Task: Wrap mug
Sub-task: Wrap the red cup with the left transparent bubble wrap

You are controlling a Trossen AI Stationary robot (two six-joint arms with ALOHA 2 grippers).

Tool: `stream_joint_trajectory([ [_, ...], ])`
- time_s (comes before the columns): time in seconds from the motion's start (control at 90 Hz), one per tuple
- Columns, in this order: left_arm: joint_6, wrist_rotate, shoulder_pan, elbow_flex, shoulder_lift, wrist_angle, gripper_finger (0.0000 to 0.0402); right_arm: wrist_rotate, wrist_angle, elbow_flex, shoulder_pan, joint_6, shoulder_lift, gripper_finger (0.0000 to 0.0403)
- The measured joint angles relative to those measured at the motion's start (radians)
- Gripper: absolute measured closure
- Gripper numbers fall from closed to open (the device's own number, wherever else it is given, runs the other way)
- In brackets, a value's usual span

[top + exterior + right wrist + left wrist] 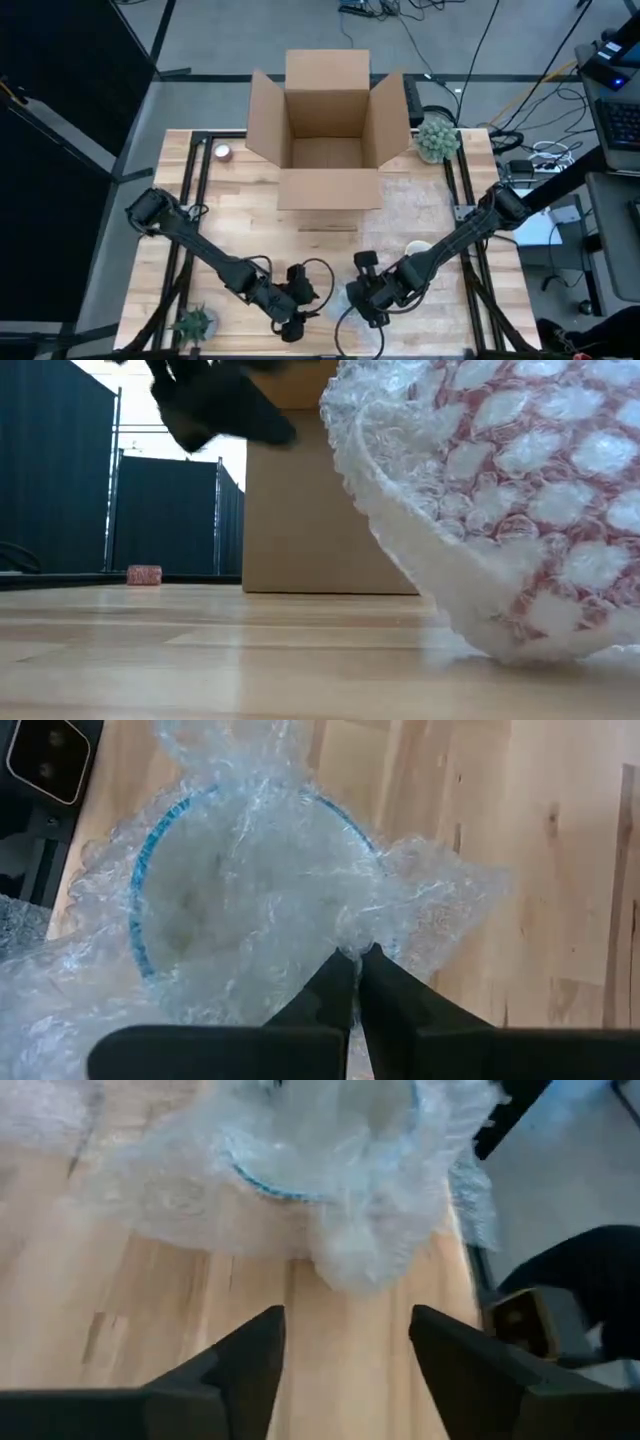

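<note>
Standing open at the far middle of the wooden table [420, 200] is one cardboard box [330, 125], its four flaps spread and no printing readable on it. Two dark arms reach in from the left and right sides. On the tabletop is one sheet of bubble wrap [250, 910], bunched up over the mug [180, 900], which lies near the front of the table between the two grippers; only its blue rim, a ring seen through the plastic, can be made out. From the low view the wrapped bundle fills the right side, with red showing through the bubbles, and it rests on the wood.

The right gripper [357, 960] has its fingers pressed together with a pinch of bubble wrap caught between the tips, just at the edge of the mug's rim. The left gripper [345, 1345] sits close beside it, its fingers spread wide with nothing between them, pointing at the bundle but short of touching it.

Two small potted plants stand on the table: one [437, 138] by the box's right flap, one [194, 323] at the near left corner. One small red-and-white roll [222, 152] lies at the far left.
</note>
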Motion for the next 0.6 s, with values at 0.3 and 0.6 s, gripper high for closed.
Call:
stream_joint_trajectory([
  [0.3, 0.029, 0.056, 0.038, 0.001, 0.118, 0.306, 0.0166, 0.0, -0.001, 0.0, 0.001, 0.023, 0.0, 0.0403],
  [0.6, 0.02, 0.066, 0.074, 0.004, 0.154, 0.303, 0.0227, 0.023, 0.007, 0.0, 0.001, 0.022, 0.0, 0.0403],
])
